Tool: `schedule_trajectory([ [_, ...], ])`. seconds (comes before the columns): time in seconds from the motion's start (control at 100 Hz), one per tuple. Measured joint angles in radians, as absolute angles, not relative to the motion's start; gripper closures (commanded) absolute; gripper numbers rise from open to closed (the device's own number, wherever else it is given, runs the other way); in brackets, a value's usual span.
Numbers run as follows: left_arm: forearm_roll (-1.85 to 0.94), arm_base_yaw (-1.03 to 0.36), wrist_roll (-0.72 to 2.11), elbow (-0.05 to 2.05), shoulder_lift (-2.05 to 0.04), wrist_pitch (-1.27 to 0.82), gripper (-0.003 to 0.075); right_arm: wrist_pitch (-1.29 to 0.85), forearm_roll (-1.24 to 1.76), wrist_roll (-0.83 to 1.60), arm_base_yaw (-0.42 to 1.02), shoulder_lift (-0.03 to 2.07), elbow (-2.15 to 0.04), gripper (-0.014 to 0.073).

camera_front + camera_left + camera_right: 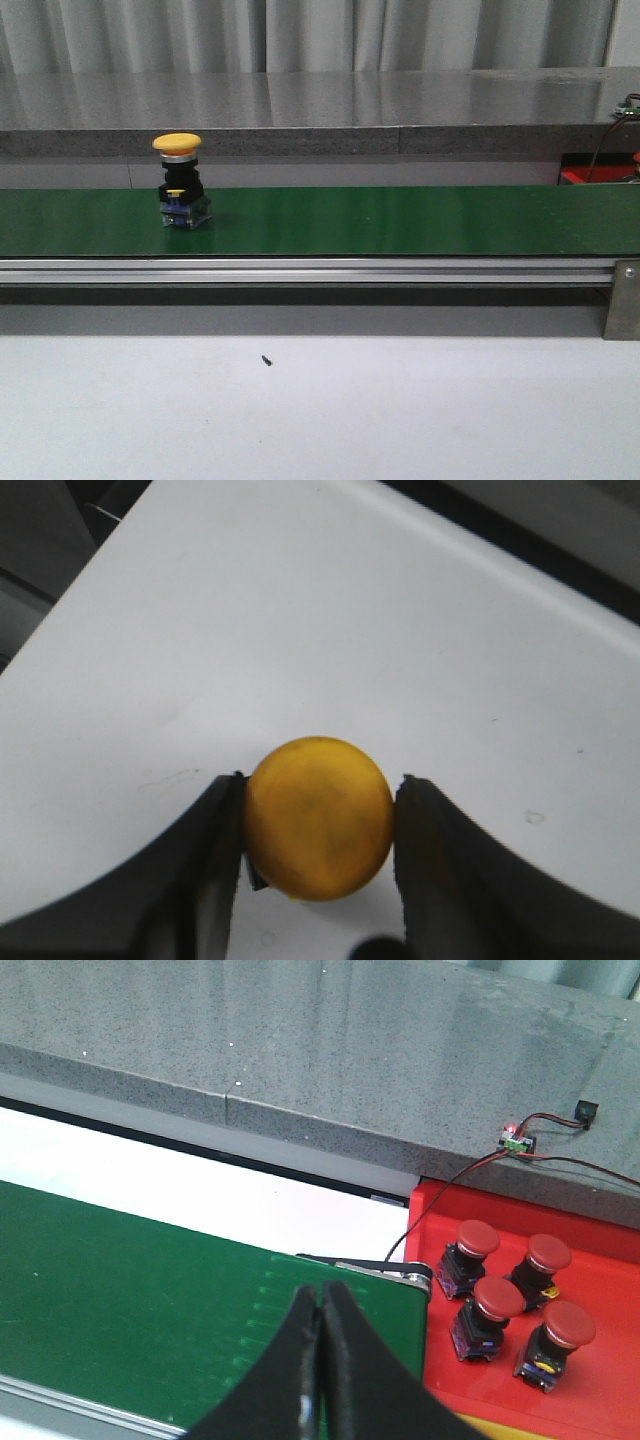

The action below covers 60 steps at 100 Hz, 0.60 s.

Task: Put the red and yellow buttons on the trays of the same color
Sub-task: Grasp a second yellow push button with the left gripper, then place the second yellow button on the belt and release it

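My left gripper [320, 825] hugs a yellow button [318, 817] by its round cap, one finger on each side, so it won't slip. It hangs over a white surface [300, 630]; I can't see a yellow tray there. My right gripper [320, 1360] is pinched closed on nothing, waiting above the green belt [130, 1280]. Farther out, another yellow button [179, 182] stands on the belt, ready for picking. Past the belt's end, the red tray [600, 1400] keeps four red buttons [510, 1305] together, where they belong.
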State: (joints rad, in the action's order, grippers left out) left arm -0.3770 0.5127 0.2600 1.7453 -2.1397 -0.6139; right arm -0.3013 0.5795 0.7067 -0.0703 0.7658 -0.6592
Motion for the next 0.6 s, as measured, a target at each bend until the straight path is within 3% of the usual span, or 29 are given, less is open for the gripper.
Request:
schedule_trajectory([
  [0.28,-0.402,0.492,0.269,1.701,-1.891,-0.702,0.0535,-0.301,0.579,0.707,-0.070,0.766,-0.659,0.0662],
  [0.6,-0.444,0.404,0.276,1.461,-1.631,-0.713,0.0535,-0.301,0.579,0.707,-0.070,0.766,-0.659,0.0662],
])
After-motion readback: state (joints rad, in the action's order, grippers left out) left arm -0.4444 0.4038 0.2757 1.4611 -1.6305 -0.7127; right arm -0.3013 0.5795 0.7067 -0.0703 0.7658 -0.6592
